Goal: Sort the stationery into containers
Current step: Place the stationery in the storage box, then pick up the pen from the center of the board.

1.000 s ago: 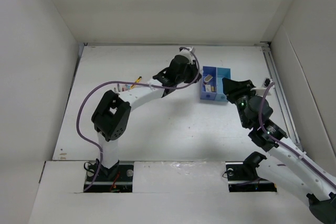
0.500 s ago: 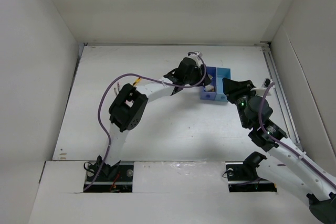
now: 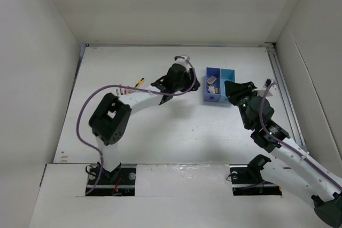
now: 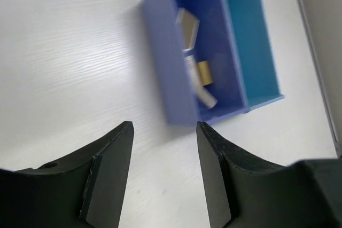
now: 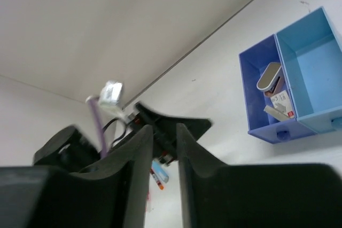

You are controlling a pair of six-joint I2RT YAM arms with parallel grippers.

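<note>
The blue box (image 3: 228, 73) stands at the back right. In the left wrist view its dark blue compartment (image 4: 160, 68) holds beige eraser blocks (image 4: 187, 25) and a white piece (image 4: 202, 88); the light blue compartment is bare. My left gripper (image 3: 191, 84) (image 4: 164, 126) is open and empty, just left of the box. My right gripper (image 3: 230, 88) (image 5: 164, 129) sits at the box's right side, jaws a little apart with nothing between them. A yellow-black piece (image 3: 139, 83) and pens (image 3: 126, 90) lie on the table to the left. A light blue pen (image 5: 160, 173) shows past my right fingers.
White walls close in the table (image 3: 176, 126) on the left, back and right. A rail (image 3: 283, 89) runs along the right edge. The left arm's purple cable (image 3: 88, 110) loops out over the left side of the table.
My left gripper was over the box half a second ago and has drawn back to the left, away from it. The right arm has shifted only slightly.
</note>
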